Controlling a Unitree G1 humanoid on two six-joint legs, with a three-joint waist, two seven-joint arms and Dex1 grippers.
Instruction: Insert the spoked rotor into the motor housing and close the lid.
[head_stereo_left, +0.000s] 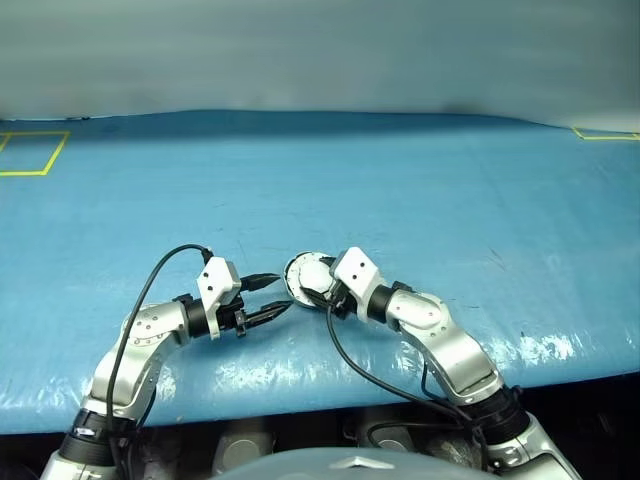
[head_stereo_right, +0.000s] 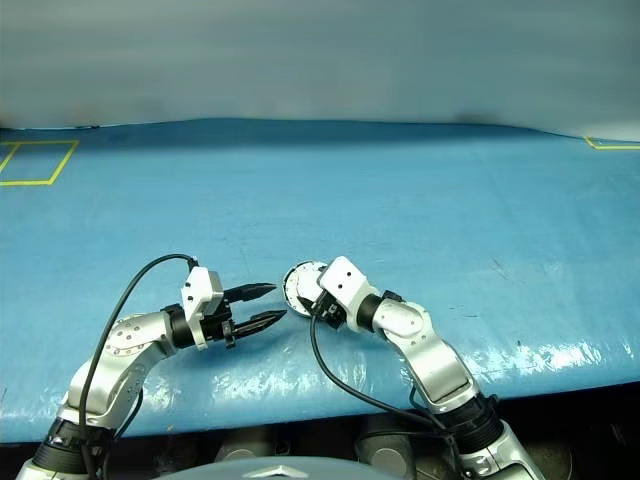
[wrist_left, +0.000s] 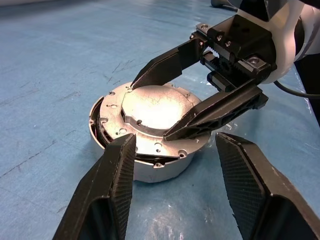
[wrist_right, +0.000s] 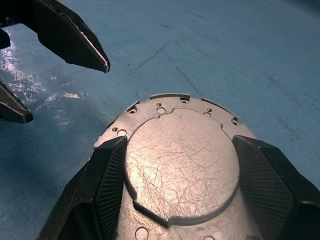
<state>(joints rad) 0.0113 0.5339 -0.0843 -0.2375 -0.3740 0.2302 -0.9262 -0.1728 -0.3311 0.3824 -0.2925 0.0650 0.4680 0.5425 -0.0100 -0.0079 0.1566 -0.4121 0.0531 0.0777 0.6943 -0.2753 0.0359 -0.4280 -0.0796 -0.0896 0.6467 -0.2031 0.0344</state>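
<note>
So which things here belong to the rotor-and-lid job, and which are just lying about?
Part of the job:
- motor housing
- lid, lying askew on the housing
- right gripper, jaws closed on the lid
- left gripper, open beside the housing

Just there:
- blue table cover
- yellow tape squares

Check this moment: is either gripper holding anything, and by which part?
The lid is gripped, by its raised centre. The right gripper has its jaws closed on the lid, which is not yet shut; the left gripper is open beside it.
</note>
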